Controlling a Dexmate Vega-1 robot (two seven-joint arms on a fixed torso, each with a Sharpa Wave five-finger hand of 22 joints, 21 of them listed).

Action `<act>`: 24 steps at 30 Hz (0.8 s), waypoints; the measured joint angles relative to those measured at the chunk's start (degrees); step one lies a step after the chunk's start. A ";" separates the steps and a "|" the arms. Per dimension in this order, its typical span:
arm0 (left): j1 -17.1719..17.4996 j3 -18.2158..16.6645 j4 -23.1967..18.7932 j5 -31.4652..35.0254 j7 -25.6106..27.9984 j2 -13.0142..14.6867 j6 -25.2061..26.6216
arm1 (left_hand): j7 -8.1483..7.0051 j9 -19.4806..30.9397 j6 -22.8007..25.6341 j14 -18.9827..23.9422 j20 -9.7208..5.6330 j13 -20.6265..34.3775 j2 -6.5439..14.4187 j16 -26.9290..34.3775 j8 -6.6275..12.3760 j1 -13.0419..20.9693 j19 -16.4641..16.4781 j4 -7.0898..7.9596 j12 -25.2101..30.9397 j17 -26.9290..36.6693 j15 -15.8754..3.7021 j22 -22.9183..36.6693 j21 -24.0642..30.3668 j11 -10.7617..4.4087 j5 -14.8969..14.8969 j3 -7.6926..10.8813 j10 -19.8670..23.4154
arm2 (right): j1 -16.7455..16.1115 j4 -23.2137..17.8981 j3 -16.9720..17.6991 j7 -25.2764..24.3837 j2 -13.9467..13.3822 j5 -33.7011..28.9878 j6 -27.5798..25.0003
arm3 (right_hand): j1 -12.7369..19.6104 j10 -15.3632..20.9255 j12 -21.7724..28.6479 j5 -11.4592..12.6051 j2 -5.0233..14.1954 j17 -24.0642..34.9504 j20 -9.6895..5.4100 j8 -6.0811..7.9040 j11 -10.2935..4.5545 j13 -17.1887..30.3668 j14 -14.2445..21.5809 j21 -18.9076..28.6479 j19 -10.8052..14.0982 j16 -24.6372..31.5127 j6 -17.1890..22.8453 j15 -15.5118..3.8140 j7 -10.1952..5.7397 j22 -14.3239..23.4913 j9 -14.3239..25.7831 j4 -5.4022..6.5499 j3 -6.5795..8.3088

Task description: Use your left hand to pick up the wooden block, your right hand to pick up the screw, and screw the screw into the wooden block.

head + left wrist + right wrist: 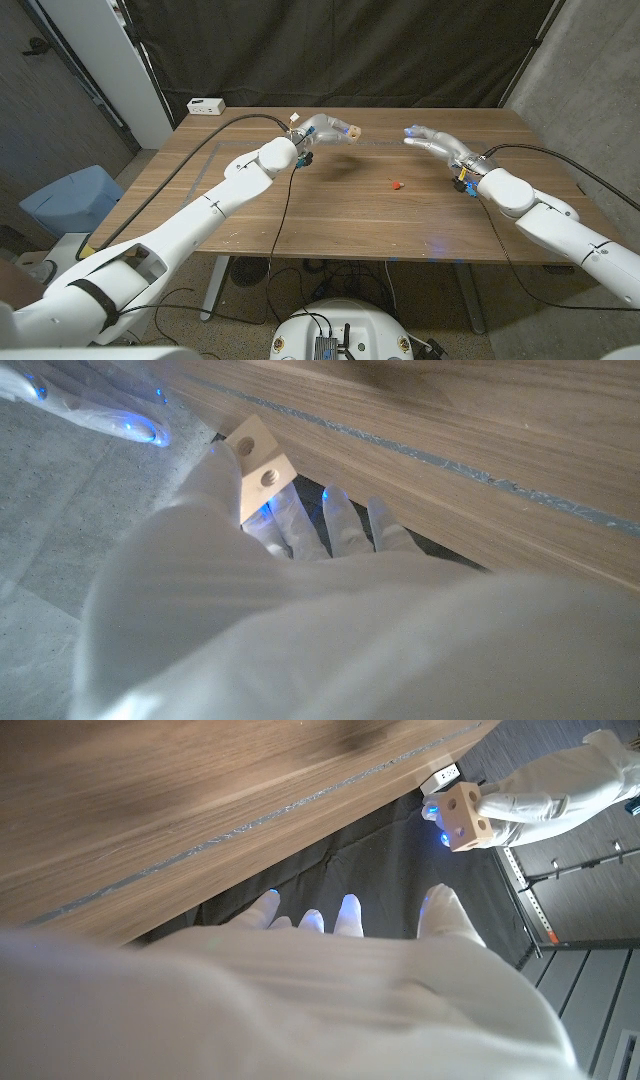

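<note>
Head view: left hand (328, 129) grips wooden block (352, 131) (lifted).

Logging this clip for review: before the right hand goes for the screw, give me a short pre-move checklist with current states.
1. Wooden block held in left hand, off the table: ok.
2. Block's holes visible and unobstructed, in the left wrist view: ok.
3. Right hand empty, fingers apart: ok.
4. Screw picked up: not ok, a small red thing lies on the table between the hands.
5. Screw's orientation: cannot tell, too small.
</note>
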 measured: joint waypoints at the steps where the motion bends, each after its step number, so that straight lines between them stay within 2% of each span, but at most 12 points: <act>1: 0.00 0.00 0.00 -0.70 0.02 0.00 -0.40 | 0.00 0.00 0.00 0.00 -0.12 0.00 0.00 0.00 -0.03 0.00 -0.12 -0.01 0.00 0.00 0.00 0.00 0.00 0.09 0.07 -0.01 -0.09 | 0.04 -0.20 -0.05 0.00 -0.33 0.00 0.00 | 0.00 0.00 0.00 0.00 0.00 0.00 0.01 0.00 0.00 0.00 0.14 0.00 0.16 0.00 0.19 -0.14 -0.18 0.00 0.00 0.00 0.00; 6: 0.56 -0.84 1.85 -3.35 0.03 -0.04 -1.54 | 0.00 -0.03 0.00 -0.73 -0.29 0.37 -0.01 0.00 -0.03 0.00 -0.74 0.00 -0.01 0.00 -0.16 0.00 -0.28 -0.12 0.24 -0.15 -0.49 | 0.27 -0.90 -0.20 0.79 -1.40 -2.51 -1.65 | 0.59 0.00 0.00 -0.46 0.00 0.00 0.10 0.00 0.00 0.00 0.31 0.00 0.25 0.00 0.20 -0.31 -0.20 0.00 0.00 -0.24 0.24; 11: 0.65 -1.04 2.32 -6.12 -0.23 0.03 -2.21 | -0.12 -0.02 -0.12 -2.44 0.30 0.48 0.00 -0.63 -0.25 -0.01 -2.21 -0.03 -0.44 0.00 -0.07 0.27 -0.69 -0.02 0.24 -0.49 -0.59 | 0.78 -1.53 -0.56 1.05 -2.55 -3.54 -2.14 | 1.46 0.00 0.00 -0.45 -0.53 0.00 0.00 0.44 0.01 0.00 0.57 0.00 0.77 0.00 0.62 -0.13 -0.62 0.00 0.00 -0.47 0.47; 14: 0.65 -1.04 2.32 -7.31 -0.66 0.03 -2.58 | 0.03 0.03 -0.44 -3.86 0.78 0.60 0.23 -1.19 -0.47 -0.24 -4.32 -0.04 -0.77 -0.01 0.10 0.20 -1.61 -0.11 0.24 -0.50 -0.97 | 1.09 -1.69 -0.76 1.05 -2.99 -3.54 -2.14 | 2.11 0.00 0.00 -0.46 -0.91 0.00 0.10 0.44 0.01 0.00 0.75 0.00 0.86 0.00 1.13 -0.32 -1.13 0.00 -0.01 -0.47 0.47; 15: 0.66 -1.32 3.34 -7.89 -0.95 0.32 -2.83 | 0.10 0.03 -0.51 -4.39 1.03 0.77 0.29 -1.49 -0.47 -0.30 -5.15 -0.04 -0.98 0.00 0.03 0.15 -1.74 -0.15 0.24 -0.50 -1.06 | 1.27 -1.76 -0.88 1.90 -3.24 -5.53 -2.87 | 2.11 0.01 0.00 -0.45 -0.91 0.01 0.10 0.44 0.01 0.00 0.95 0.00 0.86 0.00 1.21 -0.13 -1.21 0.00 -0.01 -0.47 0.47; 20: 0.45 -1.49 4.26 -9.82 -1.94 0.65 -3.45 | 0.00 0.14 -1.23 -6.09 2.05 0.86 0.53 -2.06 -0.69 -0.54 -8.44 0.08 -1.22 -0.10 0.11 0.10 -2.15 -0.20 0.24 -1.05 -1.63 | 1.91 -1.97 -1.37 2.61 -4.00 -7.34 -3.31 | 2.82 0.32 0.01 -0.79 -1.03 0.01 -0.21 0.44 -0.31 0.00 1.13 0.00 1.17 0.00 1.59 -0.31 -1.45 0.00 -0.01 -0.64 0.64; 24: 0.30 -1.55 4.65 -11.78 -2.79 0.73 -3.63 | 0.00 0.14 -1.23 -6.83 1.98 1.14 0.54 -2.15 -0.70 -0.55 -9.75 0.16 -1.52 -0.16 0.24 0.10 -2.15 -0.20 0.24 -1.13 -1.63 | 2.54 -2.03 -1.90 2.87 -4.68 -8.25 -3.44 | 3.26 0.32 0.01 -0.79 -1.37 0.01 -0.01 0.44 -0.30 0.00 1.12 0.00 1.37 0.00 1.83 -0.31 -1.21 0.01 0.27 -0.63 0.64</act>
